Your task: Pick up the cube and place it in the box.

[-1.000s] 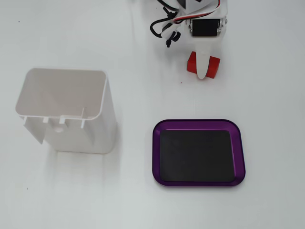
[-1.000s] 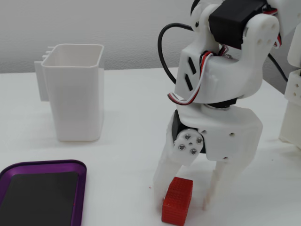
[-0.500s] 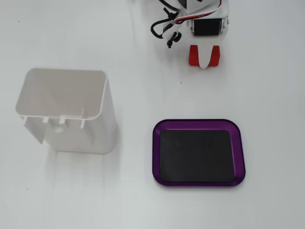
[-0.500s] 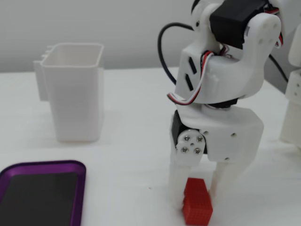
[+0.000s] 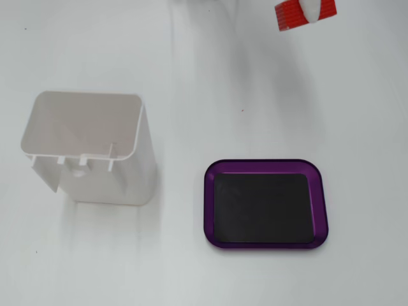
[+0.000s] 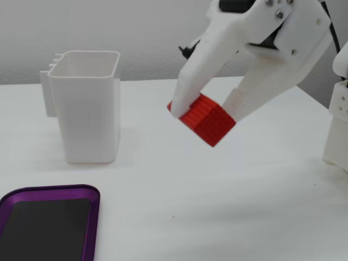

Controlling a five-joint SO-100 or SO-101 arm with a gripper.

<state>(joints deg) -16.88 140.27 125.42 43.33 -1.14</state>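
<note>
Two containers rest on the white tabletop: in a fixed view the purple-rimmed tray lies at the near left corner, and the tall white plastic bin stands behind it toward the far edge. Farther right, the white gripper is clamped on the red ribbed cube, holding it tilted in the air above the tabletop, well apart from the tray.

I see the small ribbed red block tilted, lifted clear of the table; the shallow purple-rimmed tray with flat black inside lies empty, well apart.
</note>
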